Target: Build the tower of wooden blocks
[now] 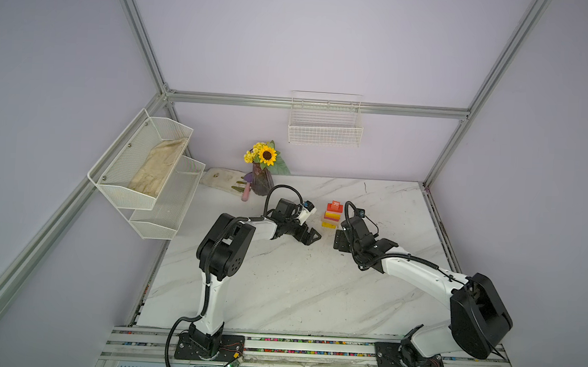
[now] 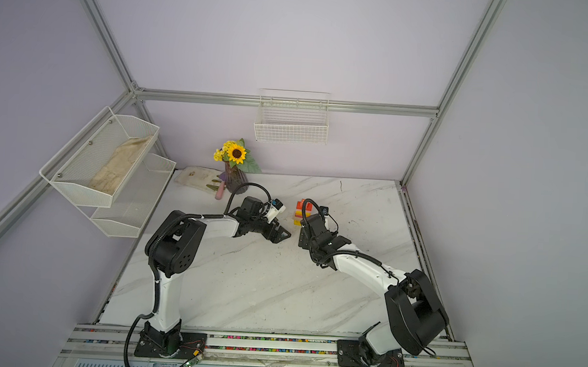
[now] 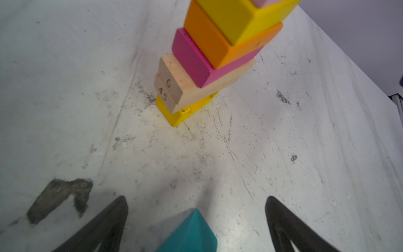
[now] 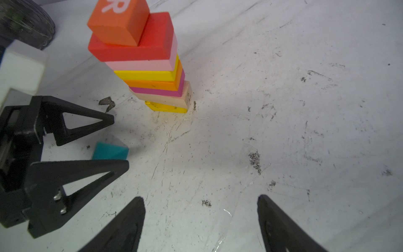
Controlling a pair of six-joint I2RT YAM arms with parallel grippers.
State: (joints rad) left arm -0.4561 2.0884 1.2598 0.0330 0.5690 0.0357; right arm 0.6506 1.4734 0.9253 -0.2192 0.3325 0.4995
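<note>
The tower (image 1: 332,214) is standing on the marble table (image 1: 279,288), yellow at the base, with the orange R cube (image 4: 118,20) sitting on top. The left gripper (image 3: 196,198) is hovering low with its jaws spread wide. The teal triangle (image 4: 110,150) is lying on the table between them, clear of both. The right gripper (image 4: 200,197) is gaping open too, holding nothing, near the tower's foot.
</note>
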